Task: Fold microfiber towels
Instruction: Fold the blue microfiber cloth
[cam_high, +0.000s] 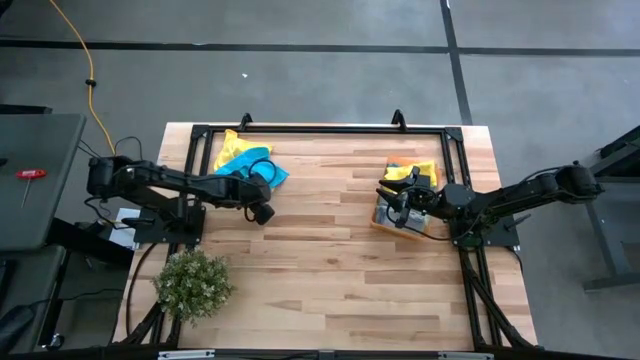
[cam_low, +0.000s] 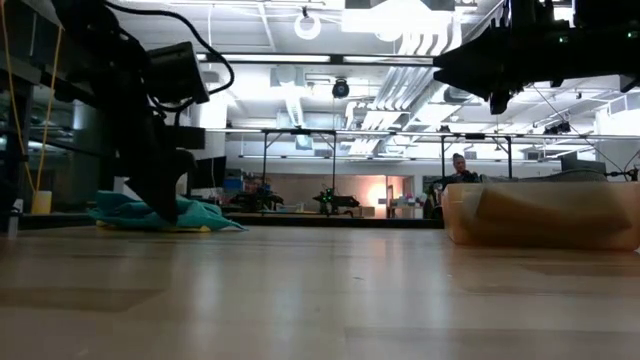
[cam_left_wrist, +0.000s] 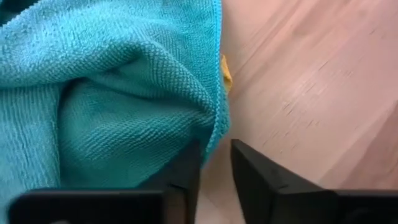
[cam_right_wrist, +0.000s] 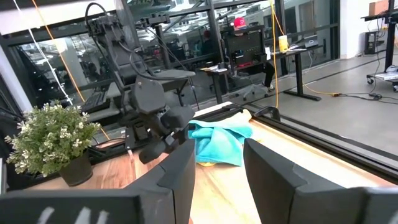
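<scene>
From above, a wooden table (cam_high: 330, 250) holds a teal towel (cam_high: 262, 172) lying over a yellow towel (cam_high: 228, 148) near its far left corner. The left gripper (cam_high: 262, 212) sits just beside that pile. The right gripper (cam_high: 400, 207) hangs over an orange bin (cam_high: 385, 218) holding more folded cloths, yellow on top. A small green plant (cam_high: 192, 284) stands at the near left corner.

At table height, the left gripper (cam_low: 172, 205) reaches down to the teal towel (cam_low: 150, 212); the bin (cam_low: 540, 214) sits on the right.

The left wrist camera shows its fingers (cam_left_wrist: 186, 171) slightly apart at the teal towel's (cam_left_wrist: 112, 81) edge, gripping nothing.

The right wrist camera shows its fingers (cam_right_wrist: 273, 168) parted and empty, facing the left arm (cam_right_wrist: 155, 118), teal towel (cam_right_wrist: 221, 140) and plant (cam_right_wrist: 53, 140).
</scene>
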